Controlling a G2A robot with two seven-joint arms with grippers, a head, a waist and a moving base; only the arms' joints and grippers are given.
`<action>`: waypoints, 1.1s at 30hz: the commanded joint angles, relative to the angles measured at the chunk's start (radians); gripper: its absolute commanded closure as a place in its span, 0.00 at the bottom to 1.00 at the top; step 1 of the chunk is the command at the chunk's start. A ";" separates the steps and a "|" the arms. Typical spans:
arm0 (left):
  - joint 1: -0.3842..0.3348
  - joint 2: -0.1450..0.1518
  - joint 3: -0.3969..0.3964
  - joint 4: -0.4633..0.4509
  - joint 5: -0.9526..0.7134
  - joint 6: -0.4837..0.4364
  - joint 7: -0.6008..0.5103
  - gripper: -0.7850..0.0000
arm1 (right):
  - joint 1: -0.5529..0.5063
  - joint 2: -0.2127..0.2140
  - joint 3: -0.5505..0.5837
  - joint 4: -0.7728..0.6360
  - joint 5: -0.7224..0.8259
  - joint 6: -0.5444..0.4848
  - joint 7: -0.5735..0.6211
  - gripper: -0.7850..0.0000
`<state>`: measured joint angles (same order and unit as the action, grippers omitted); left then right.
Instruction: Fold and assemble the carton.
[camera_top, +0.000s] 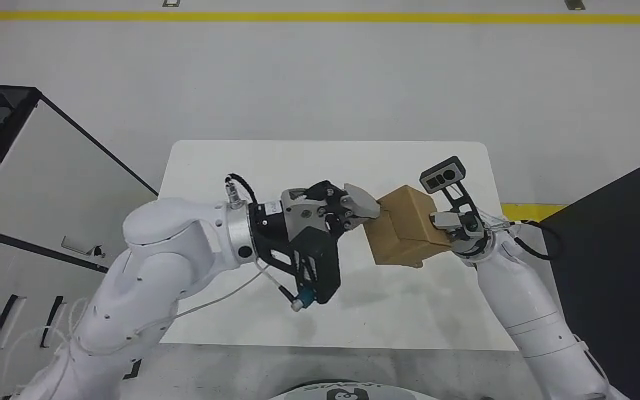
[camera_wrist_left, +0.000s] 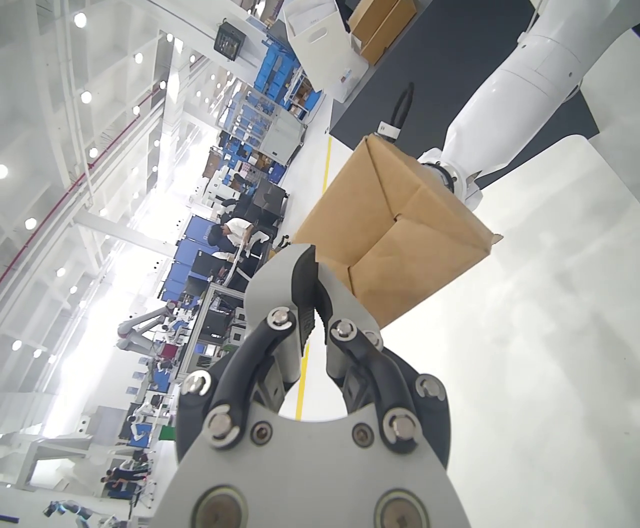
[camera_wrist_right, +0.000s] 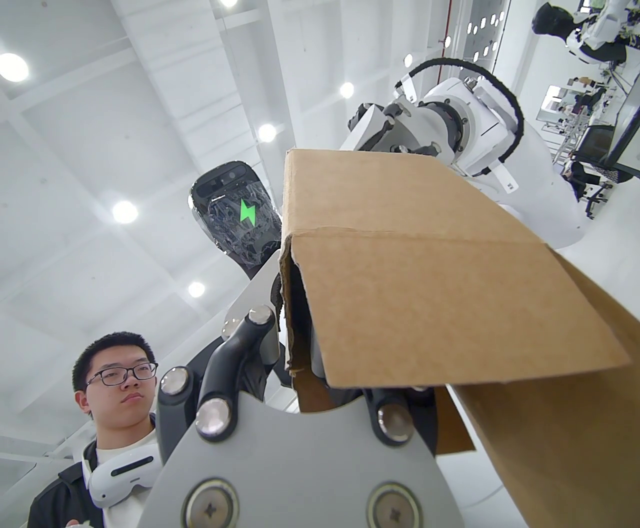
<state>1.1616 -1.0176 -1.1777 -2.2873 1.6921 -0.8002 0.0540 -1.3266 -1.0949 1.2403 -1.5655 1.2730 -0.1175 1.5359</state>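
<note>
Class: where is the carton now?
In the top view, the carton is over the table's right side, gripped by the right end effector, left end effector opposite.

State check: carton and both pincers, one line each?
carton: formed into a box, end facing the left pincer folded shut, a flap open at the other end.
left pincer: shut, holding nothing, beside the carton's closed end.
right pincer: shut on a carton wall at the open end.

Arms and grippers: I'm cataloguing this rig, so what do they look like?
Left arm and right arm: glossy white shells, looping black cables with white tags. Left gripper and right gripper: silver-grey plates, black linkages, round bolts.
</note>
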 joint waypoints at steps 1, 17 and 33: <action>0.011 0.005 -0.043 0.000 -0.039 -0.029 0.018 0.76 | 0.000 0.000 0.000 0.000 0.000 0.000 0.000 1.00; 0.170 0.041 -0.433 0.021 -0.430 -0.194 0.037 0.00 | 0.000 0.000 0.000 0.000 0.000 0.000 0.000 1.00; 0.299 0.159 -0.582 -0.011 -0.729 -0.212 -0.085 0.00 | 0.000 0.000 0.000 0.000 0.000 0.000 0.000 1.00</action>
<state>1.4595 -0.8626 -1.7598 -2.2944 0.9673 -1.0123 -0.0290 -1.3266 -1.0949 1.2403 -1.5655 1.2730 -0.1175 1.5359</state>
